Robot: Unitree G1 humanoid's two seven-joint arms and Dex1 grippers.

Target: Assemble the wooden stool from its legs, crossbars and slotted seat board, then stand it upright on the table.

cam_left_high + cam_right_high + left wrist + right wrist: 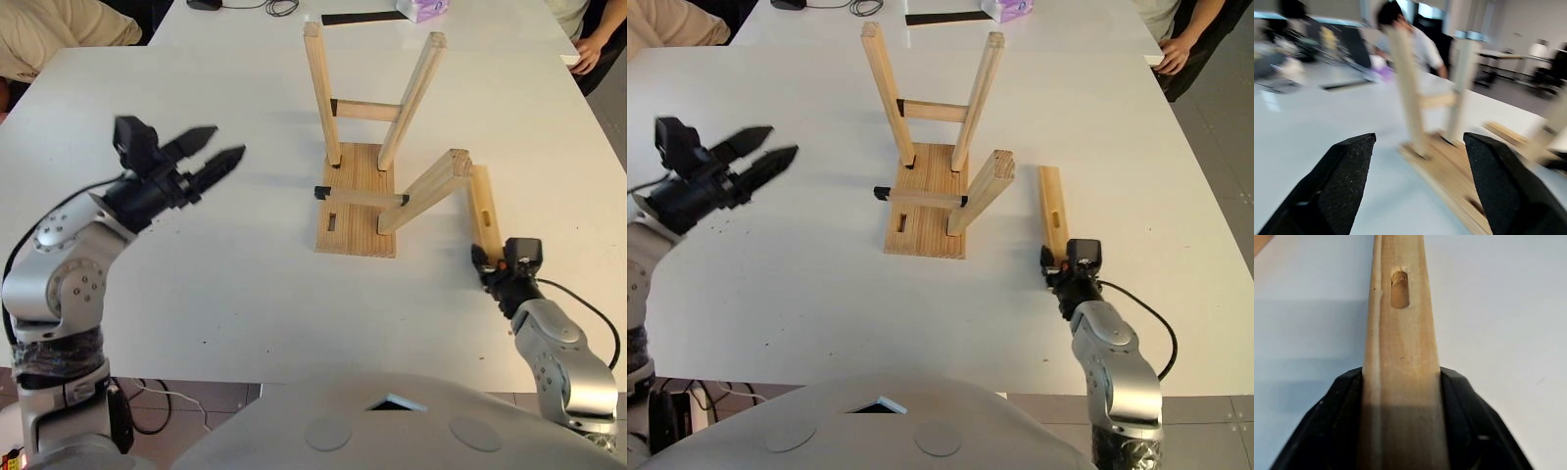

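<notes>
Seat board: the flat pale wooden slotted seat board (358, 211) is lying underside-up near the middle of the white table (196, 294), so that its slots are facing upward to take the legs.
Standing legs: two pale square wooden legs (321, 93) are standing in the board's far end, leaning slightly apart, with a short wooden crossbar (367, 110) joining them.
Third leg: another pale wooden leg (426, 191) is leaning at a steep tilt from the board's right side, with a black-tipped wooden crossbar (362, 198) running from it across the board; it is looking seated.
Loose leg: the fourth pale wooden leg (1050, 206) is lying flat on the table just right of the board, pointing away from the robot.
Right gripper: the right gripper (487, 262) is resting at table level, its black fingers (1342, 401) pinching the loose leg's near end, probably to lift it towards a free slot.
Left gripper: the left gripper (220, 149) is hanging above the table well left of the board, fingers (1334, 191) spread, holding nothing.
Surface: the tabletop is showing plain, smooth white.
Room: a purple tissue box (424, 9) and a black strip (362, 18) are sitting at the far edge.
</notes>
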